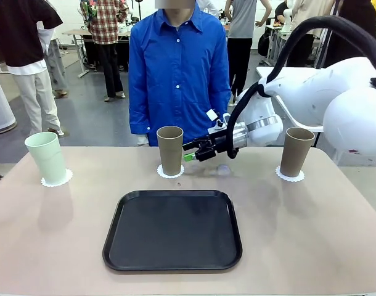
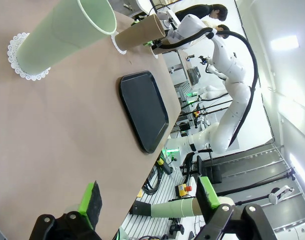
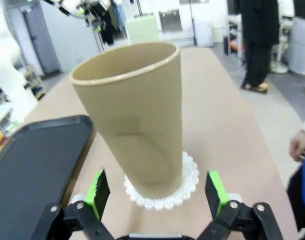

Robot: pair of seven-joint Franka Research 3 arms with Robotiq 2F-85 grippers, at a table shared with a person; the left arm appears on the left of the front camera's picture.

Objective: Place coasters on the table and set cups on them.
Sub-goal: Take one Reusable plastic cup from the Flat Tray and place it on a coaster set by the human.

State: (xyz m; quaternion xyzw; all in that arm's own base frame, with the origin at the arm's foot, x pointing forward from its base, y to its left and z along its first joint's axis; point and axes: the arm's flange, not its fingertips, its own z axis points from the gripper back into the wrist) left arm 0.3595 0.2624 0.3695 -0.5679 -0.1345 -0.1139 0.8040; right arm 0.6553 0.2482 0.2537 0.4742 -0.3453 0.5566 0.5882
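The right gripper (image 1: 189, 152) is seen at the centre of the front view, jaws spread and nothing held between them; in its own wrist view the gripper (image 3: 157, 192) frames the middle brown cup (image 3: 135, 112), whose base lies just beyond the green pads (image 3: 98, 192), clear of both. The cup's (image 1: 170, 150) long axis stands upright on a doily (image 1: 170, 173), at right angles to the level reach of the fingers, so any move along the fingers would meet its side low down. From the front view the fingertips appear just beside the cup's right flank; whether they touch it cannot be settled there, though the wrist view suggests a gap.

The left gripper (image 2: 147, 200) is released as well, and is carried low at the bottom of its frame, well apart from the mint cup (image 2: 62, 32), which stands on its doily (image 2: 15, 57) at upper left. That cup (image 1: 46, 158) is at the left edge of the front view, and a second brown cup (image 1: 296, 151) stands on a doily (image 1: 290, 176) at right. The black tray (image 1: 173, 229) lies bare on the table (image 1: 52, 234). All three cups being seated, the task is judged essentially complete, and the right arm is the nearer one to the middle cup.
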